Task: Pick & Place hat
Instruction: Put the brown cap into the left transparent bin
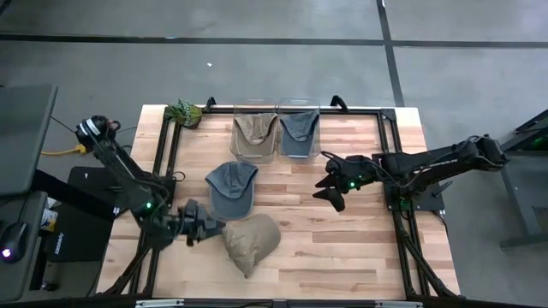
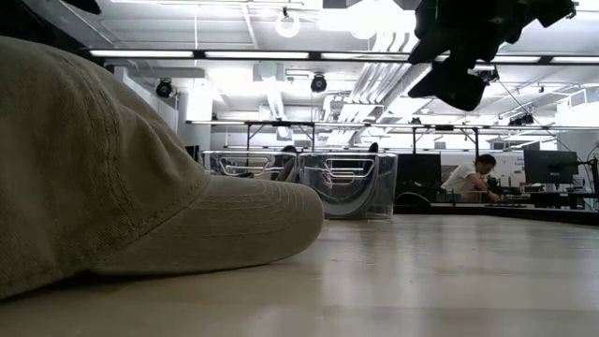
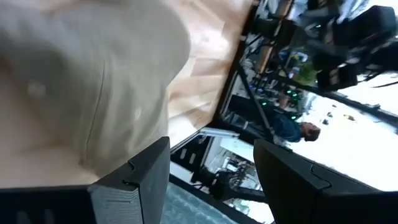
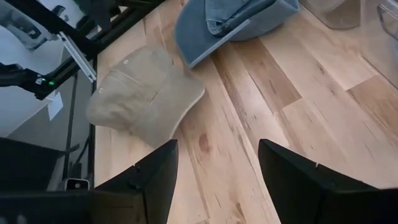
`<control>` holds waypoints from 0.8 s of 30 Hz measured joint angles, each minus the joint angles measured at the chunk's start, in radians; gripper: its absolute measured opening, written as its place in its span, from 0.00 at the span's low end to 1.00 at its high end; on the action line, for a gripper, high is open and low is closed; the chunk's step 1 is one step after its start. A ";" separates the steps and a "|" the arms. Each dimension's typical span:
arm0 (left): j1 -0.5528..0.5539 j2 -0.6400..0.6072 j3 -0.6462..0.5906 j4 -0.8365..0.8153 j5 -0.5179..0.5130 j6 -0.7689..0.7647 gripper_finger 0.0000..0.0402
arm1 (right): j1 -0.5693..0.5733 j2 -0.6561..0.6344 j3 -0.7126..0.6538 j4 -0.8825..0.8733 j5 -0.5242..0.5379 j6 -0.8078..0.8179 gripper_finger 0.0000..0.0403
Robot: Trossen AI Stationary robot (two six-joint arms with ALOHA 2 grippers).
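A tan hat (image 1: 250, 239) lies crown up on the wooden table near its near-left part, filling the left of the low view (image 2: 112, 187). It also shows in the left wrist view (image 3: 81, 81) and the right wrist view (image 4: 143, 93). My left gripper (image 1: 212, 229) (image 3: 211, 180) is open and raised, just left of the tan hat's crown. A blue hat (image 1: 231, 190) (image 4: 230, 18) lies on the table just beyond it. My right gripper (image 1: 330, 190) (image 4: 217, 180) (image 2: 463, 56) is open and hangs above the table's right middle, clear of both hats. My left gripper stands level at the left side of the tan hat's crown (image 3: 143, 124), coming from the table's left. The cloth lies beside and beyond one finger (image 3: 140, 180), not between the two. Whether that finger touches the cloth, I cannot tell.
Two clear bins stand at the far edge: one (image 1: 254, 137) holds a tan hat, the other (image 1: 299, 133) a blue hat; they also show in the low view (image 2: 346, 183). A small plant (image 1: 184, 112) sits at the far-left corner. Bare wood (image 1: 342, 248) spreads right of the tan hat. A person (image 2: 473, 178) sits in the room behind.
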 joint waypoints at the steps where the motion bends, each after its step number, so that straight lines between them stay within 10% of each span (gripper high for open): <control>1: -0.009 0.031 0.022 -0.002 0.001 -0.009 0.53 | 0.002 0.000 0.000 0.001 0.000 0.000 0.54; 13: -0.029 0.380 0.391 -0.427 0.215 -0.396 0.53 | 0.027 0.000 0.000 0.039 0.019 -0.003 0.54; 24: 0.009 0.593 0.465 -0.338 0.243 -0.543 0.53 | 0.079 0.000 0.000 0.047 0.046 -0.007 0.54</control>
